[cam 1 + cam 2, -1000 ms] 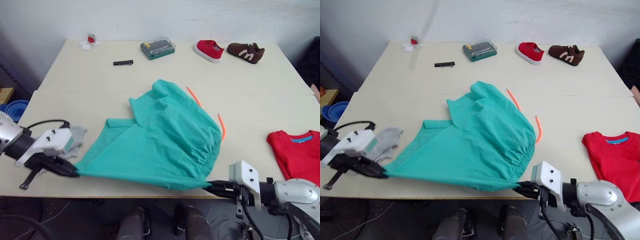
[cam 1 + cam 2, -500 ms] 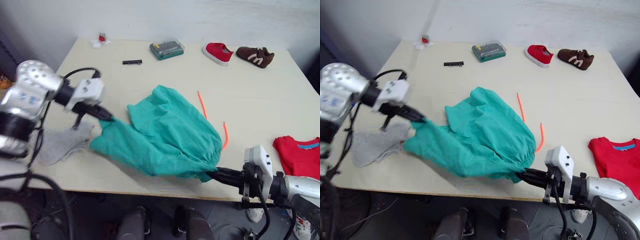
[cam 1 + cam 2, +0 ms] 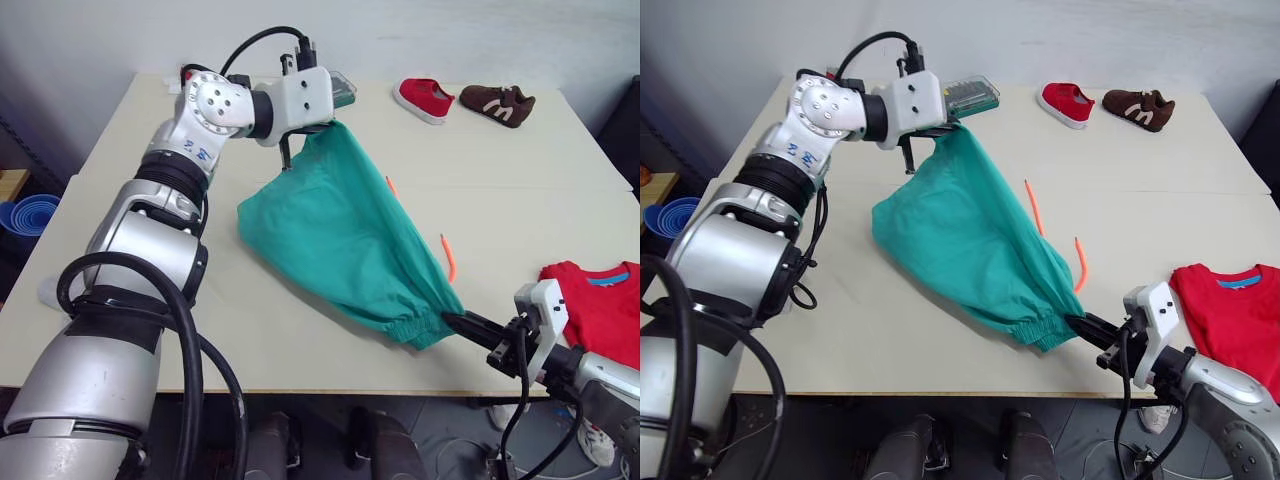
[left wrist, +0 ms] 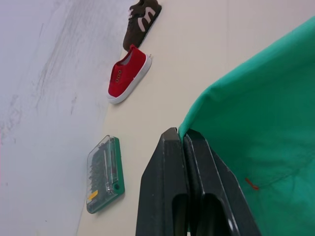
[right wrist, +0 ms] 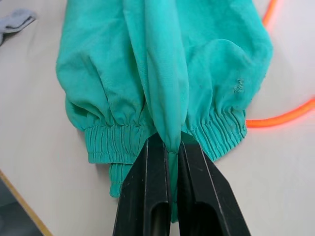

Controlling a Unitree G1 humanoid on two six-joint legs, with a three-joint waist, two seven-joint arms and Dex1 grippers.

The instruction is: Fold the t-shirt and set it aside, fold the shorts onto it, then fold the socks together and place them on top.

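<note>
- your left gripper is pinched tight on one corner of the shorts, holding it lifted above the far part of the table, close to the clear bit case.
- your right gripper is clamped on the gathered elastic waistband at the opposite end, low at the near edge of the table.
- the shorts hang stretched on a diagonal between your two grippers, far-left end raised, near-right end down by the table edge; the middle of the cloth sags onto the tabletop.
- the t-shirt lies flat at the near right of the table, blue neckband showing, just beyond your right gripper and apart from the shorts.
- of the socks, you can see a bit of grey knit on the table past the shorts in the right wrist view; how the pair lies cannot be told.
- an orange cord lies on the table beside the shorts, between them and the t-shirt; a second short stretch of it shows at the cloth's right edge.
- a red shoe and a brown shoe sit side by side at the far right of the table, well away from the clothes.
</note>
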